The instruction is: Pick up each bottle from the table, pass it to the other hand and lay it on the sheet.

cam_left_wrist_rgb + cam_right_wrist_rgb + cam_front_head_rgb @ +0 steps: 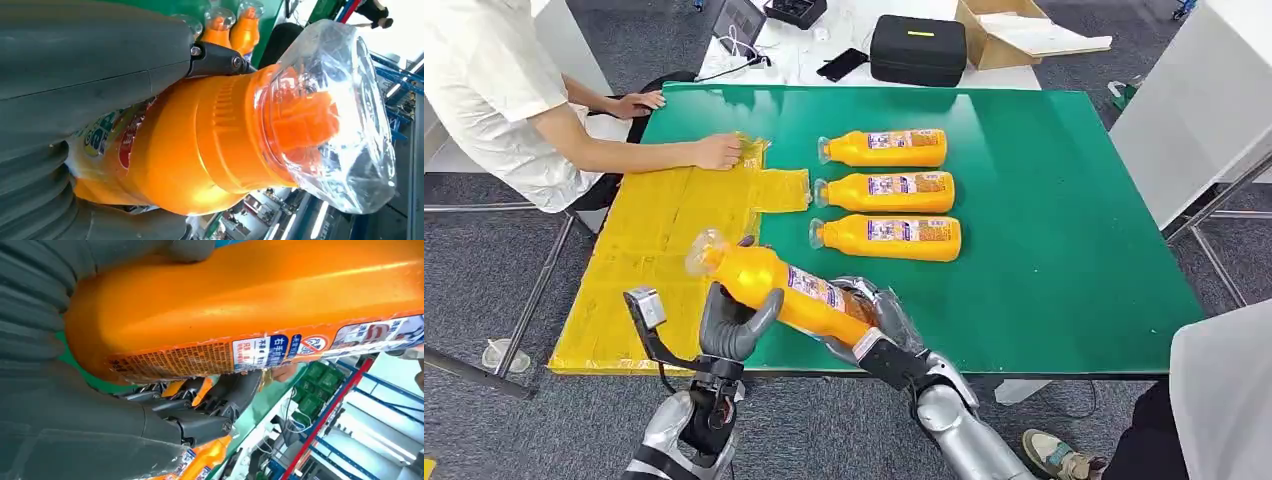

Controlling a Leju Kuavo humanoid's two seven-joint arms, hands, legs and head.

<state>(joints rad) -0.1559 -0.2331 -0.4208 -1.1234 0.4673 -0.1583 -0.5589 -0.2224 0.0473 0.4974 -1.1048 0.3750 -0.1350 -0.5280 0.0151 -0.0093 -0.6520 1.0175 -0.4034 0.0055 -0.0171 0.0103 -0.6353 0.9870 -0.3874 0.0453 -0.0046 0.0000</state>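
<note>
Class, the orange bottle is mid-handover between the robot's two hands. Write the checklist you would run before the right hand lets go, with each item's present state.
1. Left hand wraps the held bottle near its neck: ok.
2. Right hand supports the bottle's base end: ok.
3. Left fingers firm enough to carry it alone: cannot tell.
4. Yellow sheet has bare space below the bottle: ok.
5. Person's hand rests on the sheet's far edge, away from the drop spot: ok.
6. Three bottles wait on the green table: ok.
</note>
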